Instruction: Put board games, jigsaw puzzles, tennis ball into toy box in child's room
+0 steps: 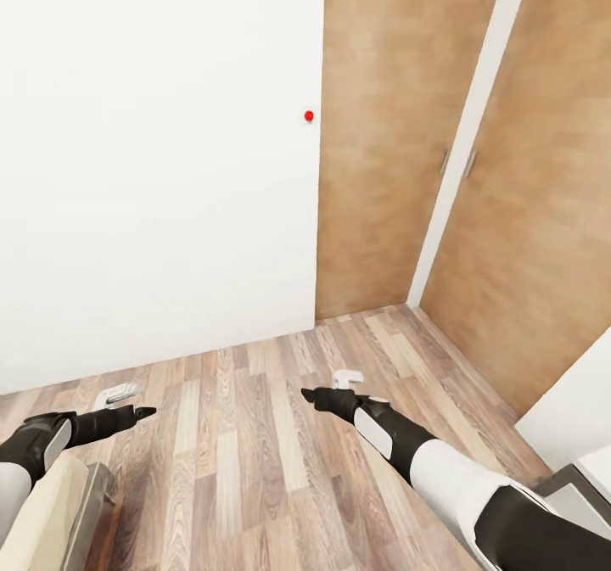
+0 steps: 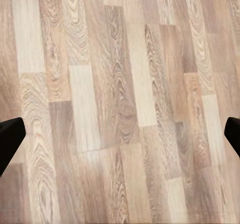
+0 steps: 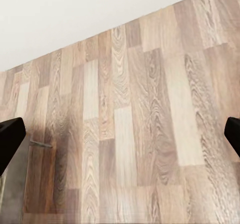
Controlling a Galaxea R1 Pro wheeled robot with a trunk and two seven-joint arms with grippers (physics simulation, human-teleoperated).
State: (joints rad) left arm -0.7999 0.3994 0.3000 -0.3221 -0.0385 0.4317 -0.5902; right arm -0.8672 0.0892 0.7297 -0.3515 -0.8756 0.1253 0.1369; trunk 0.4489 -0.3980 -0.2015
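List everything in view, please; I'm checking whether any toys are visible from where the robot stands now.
Wall: one, white, ahead at left.
Red dot: one, red, on the wall near its right edge.
Wooden doors: two, light brown, ahead at right, with slim grey handles.
Floor: wood planks, brown-grey, under both arms.
Bed: corner, beige with grey frame, lower left.
Toys: none seen.
Left gripper: one, black, open, empty, over floor.
Right gripper: one, black, open, empty, over floor.

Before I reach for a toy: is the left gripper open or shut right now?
Open. In the left wrist view the left gripper shows its two dark fingertips at opposite edges, with bare wood floor between them and nothing held.
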